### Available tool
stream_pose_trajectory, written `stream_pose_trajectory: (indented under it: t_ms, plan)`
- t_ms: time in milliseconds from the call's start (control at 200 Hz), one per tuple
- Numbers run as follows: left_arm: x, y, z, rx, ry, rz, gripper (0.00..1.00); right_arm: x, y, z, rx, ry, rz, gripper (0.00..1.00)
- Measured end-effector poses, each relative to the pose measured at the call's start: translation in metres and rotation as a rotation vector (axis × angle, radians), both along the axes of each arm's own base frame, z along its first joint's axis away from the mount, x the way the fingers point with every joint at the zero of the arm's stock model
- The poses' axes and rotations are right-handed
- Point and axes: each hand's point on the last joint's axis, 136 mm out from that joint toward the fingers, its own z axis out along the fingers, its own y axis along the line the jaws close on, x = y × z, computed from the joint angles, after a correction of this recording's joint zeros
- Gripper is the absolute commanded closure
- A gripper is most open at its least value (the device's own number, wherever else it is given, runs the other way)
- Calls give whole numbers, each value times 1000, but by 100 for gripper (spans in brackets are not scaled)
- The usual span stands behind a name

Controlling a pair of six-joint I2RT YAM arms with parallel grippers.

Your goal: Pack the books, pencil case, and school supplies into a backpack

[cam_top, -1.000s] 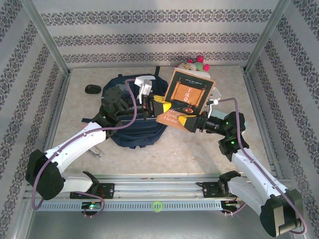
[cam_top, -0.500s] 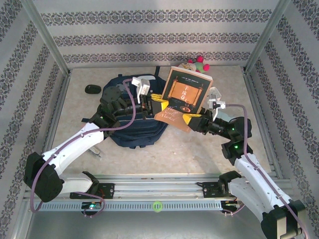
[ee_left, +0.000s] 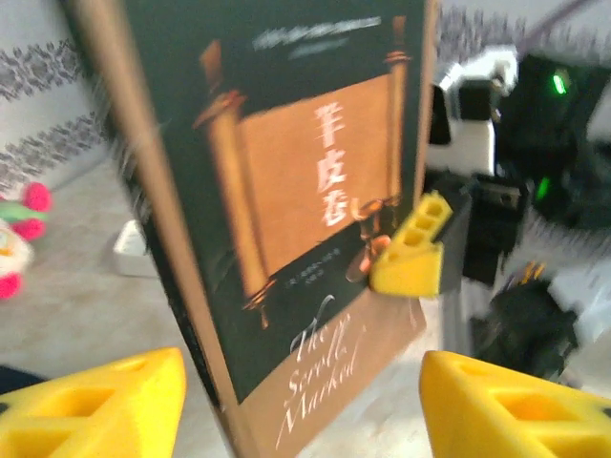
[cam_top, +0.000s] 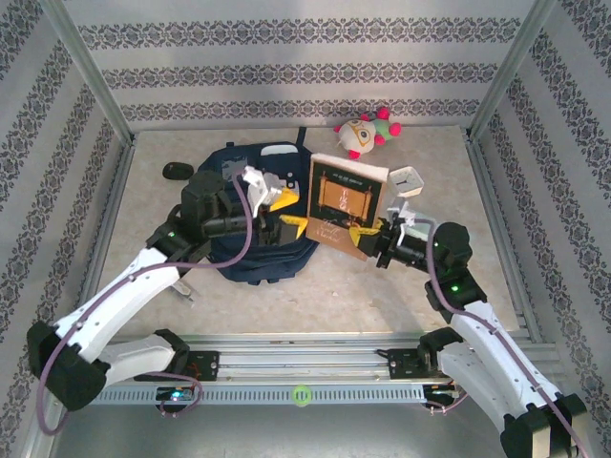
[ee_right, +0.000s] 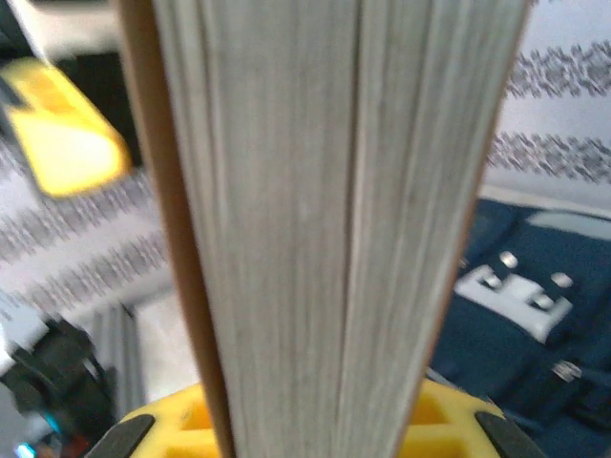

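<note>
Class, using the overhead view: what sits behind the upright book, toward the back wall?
A plush toy sits behind the book, a white clock behind and right; the table directly behind its cover is hidden.

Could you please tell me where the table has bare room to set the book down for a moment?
Bare table lies between the backpack and the near rail, and in the corner right of the white clock. It is crowded around the book, with the plush toy and clock just behind.
</note>
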Motion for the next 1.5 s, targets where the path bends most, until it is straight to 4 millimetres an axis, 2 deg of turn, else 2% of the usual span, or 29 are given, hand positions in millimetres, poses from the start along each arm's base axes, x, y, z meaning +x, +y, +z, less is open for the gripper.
stream_pose_trajectory:
  t_ms: [185,280,400,470,590,680,904,974,1064,1199,1244,1289,1314,1389,1444,1469,1504]
  plan:
    - [-32,30,-22,249,-245,-46,25,-7,5,-62,-329,-77,35,100]
    - [-36,42,-46,394,-289,-72,23,-15,9,-86,-497,-135,89,100]
    - [-35,51,-72,537,-298,-105,20,-24,14,-105,-647,-211,163,100]
    - [-34,54,-83,588,-304,-119,18,-27,19,-110,-704,-247,204,100]
    - [-36,53,-88,610,-325,-142,16,-30,27,-114,-759,-289,255,100]
    - [-37,47,-93,612,-322,-166,12,-31,34,-114,-775,-313,283,100]
    - [-38,32,-113,616,-272,-238,12,-28,43,-112,-780,-314,307,100]
    - [-39,31,-113,608,-273,-243,17,-27,44,-112,-780,-308,307,100]
    - [-37,26,-109,575,-280,-241,31,-26,45,-112,-776,-302,306,100]
    - [-40,16,-111,523,-264,-253,68,-26,48,-110,-754,-284,306,100]
    - [-40,13,-112,510,-263,-258,84,-26,49,-108,-742,-281,307,97]
    - [-39,11,-113,495,-249,-251,95,-25,49,-106,-729,-271,300,89]
    - [-39,11,-112,491,-251,-251,100,-24,48,-106,-722,-264,296,80]
    - [-36,11,-110,468,-241,-230,100,-18,43,-99,-675,-234,267,58]
    - [-34,13,-107,439,-222,-216,100,-11,38,-82,-593,-247,227,41]
    - [-33,16,-105,420,-208,-206,100,-8,35,-73,-547,-254,206,37]
    - [-31,20,-102,389,-190,-189,100,-5,29,-63,-490,-265,174,35]
